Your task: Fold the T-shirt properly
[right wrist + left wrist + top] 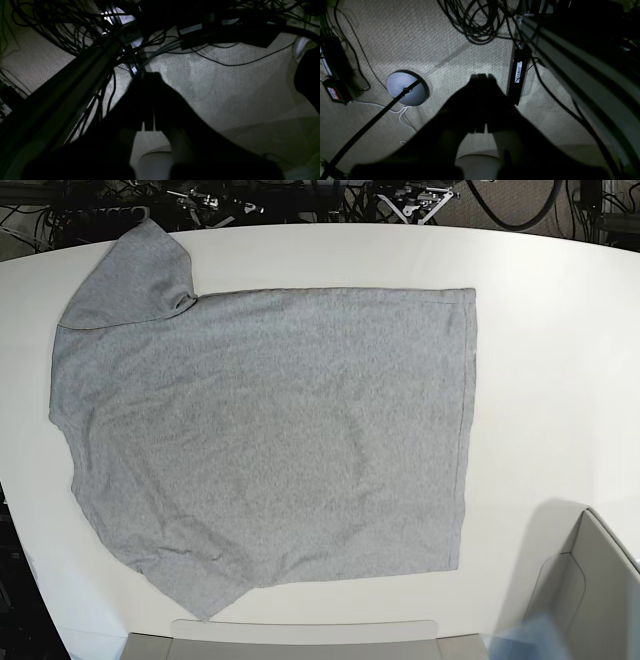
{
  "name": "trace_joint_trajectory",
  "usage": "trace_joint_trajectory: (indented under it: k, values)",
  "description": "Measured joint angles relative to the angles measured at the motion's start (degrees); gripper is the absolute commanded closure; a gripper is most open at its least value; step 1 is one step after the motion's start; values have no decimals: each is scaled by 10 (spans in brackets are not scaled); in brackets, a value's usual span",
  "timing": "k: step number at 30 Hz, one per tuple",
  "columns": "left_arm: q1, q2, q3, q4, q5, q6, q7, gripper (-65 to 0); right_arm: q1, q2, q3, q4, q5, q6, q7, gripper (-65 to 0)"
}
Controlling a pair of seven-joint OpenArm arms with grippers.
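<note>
While the T-shirt (270, 440) lies flat, plain side up, on my white counter (540, 360), both wrist cameras show carpet (420, 37), cables (475, 22), and fingers (480, 100) (150, 100) pressed together, holding nothing.

Both wrist views are dark. The left gripper (481, 77) and right gripper (150, 75) show only as black silhouettes — their surfaces unreadable. The label on the black box (517, 75) is too blurred to read. In the base view, the grey box (590, 600) at near right is cut off by the edge.
</note>
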Motion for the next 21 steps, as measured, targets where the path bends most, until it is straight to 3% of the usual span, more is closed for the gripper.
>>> trace_joint_trajectory:
  k: [21]
  values:
    - [-20, -3, 1, 1, 0, 0, 0, -1, -5, 0, 0, -2, 2, 0, -1, -2]
